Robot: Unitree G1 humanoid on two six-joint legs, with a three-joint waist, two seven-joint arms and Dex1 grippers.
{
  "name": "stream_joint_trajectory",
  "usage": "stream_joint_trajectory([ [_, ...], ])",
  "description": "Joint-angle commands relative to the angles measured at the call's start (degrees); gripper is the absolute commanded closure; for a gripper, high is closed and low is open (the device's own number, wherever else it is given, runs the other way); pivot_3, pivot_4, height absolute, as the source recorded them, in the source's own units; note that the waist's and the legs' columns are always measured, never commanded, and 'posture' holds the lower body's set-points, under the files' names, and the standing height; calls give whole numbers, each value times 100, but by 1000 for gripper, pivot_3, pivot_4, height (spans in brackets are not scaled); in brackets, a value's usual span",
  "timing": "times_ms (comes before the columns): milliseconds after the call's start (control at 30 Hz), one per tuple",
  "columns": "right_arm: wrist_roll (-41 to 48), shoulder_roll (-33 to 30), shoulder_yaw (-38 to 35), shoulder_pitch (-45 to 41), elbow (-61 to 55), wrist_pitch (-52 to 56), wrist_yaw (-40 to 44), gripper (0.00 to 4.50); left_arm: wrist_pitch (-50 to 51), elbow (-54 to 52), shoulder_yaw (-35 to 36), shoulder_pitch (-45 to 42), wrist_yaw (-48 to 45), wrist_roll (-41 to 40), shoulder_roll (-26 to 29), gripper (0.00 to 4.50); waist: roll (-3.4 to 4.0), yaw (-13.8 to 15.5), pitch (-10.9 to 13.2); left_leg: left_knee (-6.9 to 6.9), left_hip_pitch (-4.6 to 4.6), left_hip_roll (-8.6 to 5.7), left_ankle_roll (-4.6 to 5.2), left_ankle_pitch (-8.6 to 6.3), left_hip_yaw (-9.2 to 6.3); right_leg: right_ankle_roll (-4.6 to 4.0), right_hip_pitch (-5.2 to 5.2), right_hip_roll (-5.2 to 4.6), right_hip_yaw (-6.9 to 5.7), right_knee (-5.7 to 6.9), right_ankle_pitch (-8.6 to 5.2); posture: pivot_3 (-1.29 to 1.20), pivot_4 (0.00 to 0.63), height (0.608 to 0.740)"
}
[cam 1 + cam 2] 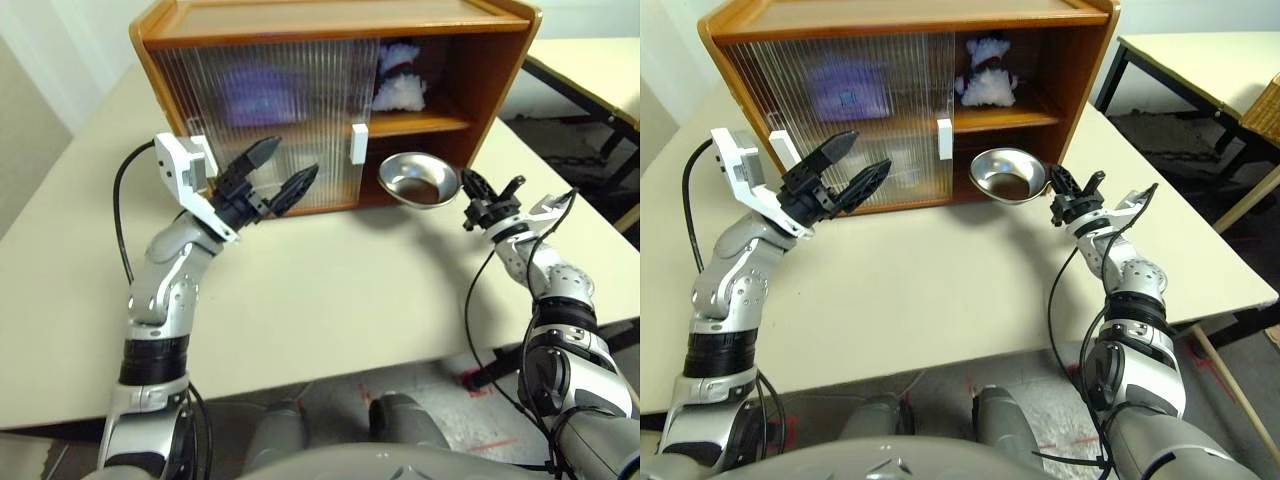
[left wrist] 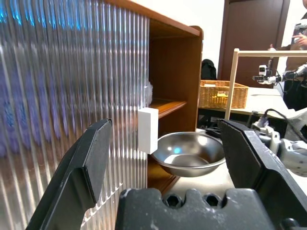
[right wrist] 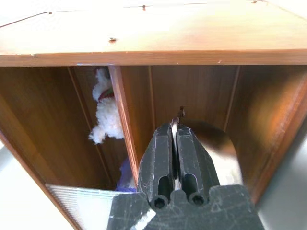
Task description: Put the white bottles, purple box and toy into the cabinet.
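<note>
We see the right gripper (image 1: 487,196) pinching the rim of the steel bowl (image 1: 418,180) just before the cabinet (image 1: 330,20), likely to stow it, while the toy (image 1: 987,70) and purple box (image 1: 845,90) sit inside and the left gripper (image 1: 282,170) waits spread wide.

Cabinet (image 1: 500,95) right bay open, left door-blocked

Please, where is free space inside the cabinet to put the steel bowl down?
The lower compartment of the cabinet, right of the sliding doors, looks bare. The upper shelf holds the toy. The right gripper holds the steel bowl before this opening.
</note>
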Motion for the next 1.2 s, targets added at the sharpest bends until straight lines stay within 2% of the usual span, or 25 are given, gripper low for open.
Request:
stream_joint_trajectory([
  [33,-271,23,-218,-370,656,-374,256,4472,100,-223,38,155,112,-45,60,0,0,43,0,-1,0,0,0,0,0,0,0,0,0,0,0,176,0,740],
  [367,-921,93,-523,-1064,1845,-959,657,4472,201,-537,118,377,270,-95,95,0,0,289,0,-6,-3,-1,-1,0,1,-4,-3,-1,-2,-3,3,224,0,740],
  [567,-1180,172,-792,-1414,2317,-1614,603,4472,253,-718,157,519,398,-128,97,0,0,417,0,-11,-3,0,-1,-1,2,-9,-8,0,-2,-3,5,243,0,740],
  [1200,-1651,467,-1331,-1857,2759,-3089,473,4472,337,-1022,249,717,637,-226,268,0,0,672,0,-58,-9,-1,-4,-2,2,-28,-24,-2,-6,-20,13,294,0,740],
])
